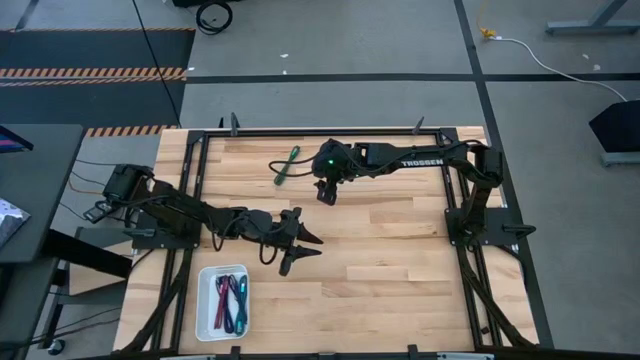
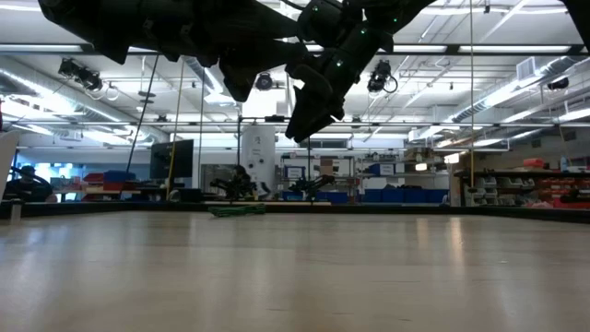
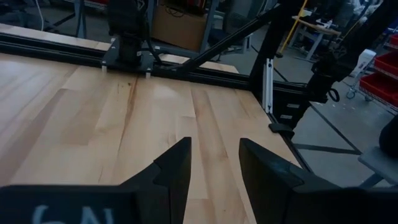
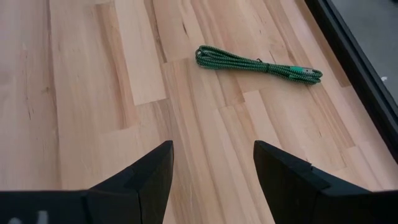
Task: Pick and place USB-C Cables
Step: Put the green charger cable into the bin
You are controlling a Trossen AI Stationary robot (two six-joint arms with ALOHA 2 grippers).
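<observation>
1. Green USB-C cable (image 1: 288, 165) lies flat on the wooden table (image 1: 400, 250), far side, near the black frame rail (image 1: 320, 131). In right wrist view the green braided bundle (image 4: 258, 65) is folded into a slim strip w/ nothing touching it.
2. Right gripper (image 1: 325, 190) hangs above the table just beside the green cable, not touching; jaws spread, nothing between the fingers (image 4: 144, 174).
3. Left gripper (image 1: 300, 247) sits over mid-table, near the white tray (image 1: 203, 300), clear of it; jaws spread, empty, fingers (image 3: 176, 168) over bare wood.
4. White tray at near-left table edge holds several cables (image 1: 231, 303): teal, purple/blue and magenta-red strands lying lengthwise side by side. Exact count: cannot tell.
5. Low view: green cable (image 2: 236, 210) is a low strip far across the table; both arms overhead.
</observation>
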